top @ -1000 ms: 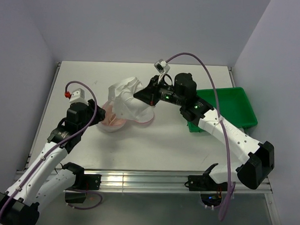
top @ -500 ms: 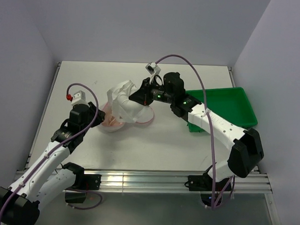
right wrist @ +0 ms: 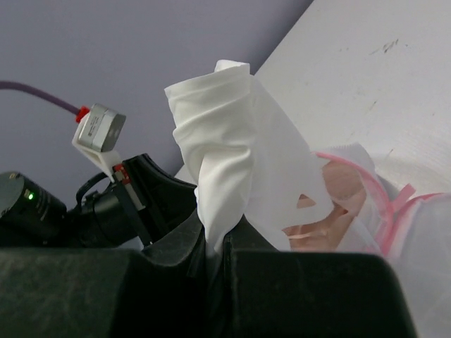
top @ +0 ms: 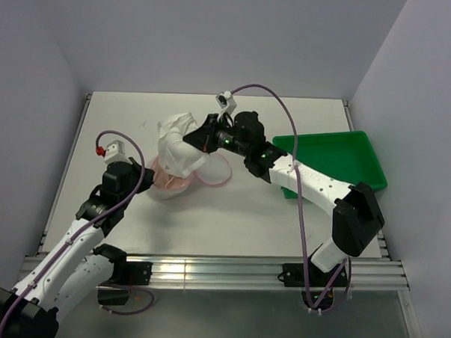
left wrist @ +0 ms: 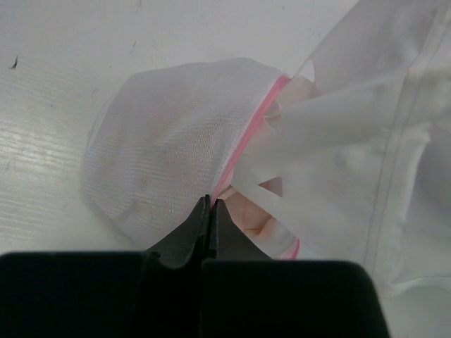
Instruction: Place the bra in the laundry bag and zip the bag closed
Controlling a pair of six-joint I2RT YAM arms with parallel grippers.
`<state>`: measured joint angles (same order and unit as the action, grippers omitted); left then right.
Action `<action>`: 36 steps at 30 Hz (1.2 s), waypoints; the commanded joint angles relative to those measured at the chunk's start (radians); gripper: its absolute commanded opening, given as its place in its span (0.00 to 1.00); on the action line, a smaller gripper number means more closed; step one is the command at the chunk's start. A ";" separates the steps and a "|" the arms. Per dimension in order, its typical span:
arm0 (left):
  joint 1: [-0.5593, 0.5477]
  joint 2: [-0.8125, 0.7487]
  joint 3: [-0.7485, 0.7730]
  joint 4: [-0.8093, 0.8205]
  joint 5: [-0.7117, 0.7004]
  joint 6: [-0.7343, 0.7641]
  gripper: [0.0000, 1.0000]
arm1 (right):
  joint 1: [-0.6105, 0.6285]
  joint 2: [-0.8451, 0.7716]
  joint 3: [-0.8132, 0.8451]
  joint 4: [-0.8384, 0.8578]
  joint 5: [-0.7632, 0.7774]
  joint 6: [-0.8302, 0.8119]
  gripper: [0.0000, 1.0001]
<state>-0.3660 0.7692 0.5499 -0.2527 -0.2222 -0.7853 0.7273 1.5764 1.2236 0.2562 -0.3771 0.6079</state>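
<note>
The laundry bag [top: 165, 190] lies at mid-left of the table, a white mesh pouch [left wrist: 162, 148] with a pink zip line [left wrist: 254, 134] round its open mouth. My left gripper [left wrist: 211, 201] is shut on that pink rim at the bag's near edge, reaching in from the left [top: 149, 179]. The bra [top: 176, 141] is pale, nearly white fabric. My right gripper [right wrist: 215, 239] is shut on a bunched fold of it [right wrist: 225, 141], holding it up over the bag [right wrist: 423, 246]. A separate pink-beige piece lies inside the bag.
A green plastic tray [top: 338, 155] stands at the right of the table, beside my right forearm. The right arm stretches from the near right across to the bag. Grey walls close in the back and both sides.
My left gripper has closed on the bag's pink rim. The right arm has swung left, carrying the lifted bra fabric further over the bag.
</note>
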 commanded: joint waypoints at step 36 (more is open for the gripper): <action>0.004 -0.134 -0.165 0.405 0.202 -0.123 0.00 | 0.192 0.402 0.289 -0.213 0.279 -0.014 0.00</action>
<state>-0.3630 0.6533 0.3813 0.0704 -0.0750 -0.8925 0.9112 1.9377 1.4338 0.0673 -0.1871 0.5865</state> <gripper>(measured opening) 0.017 0.096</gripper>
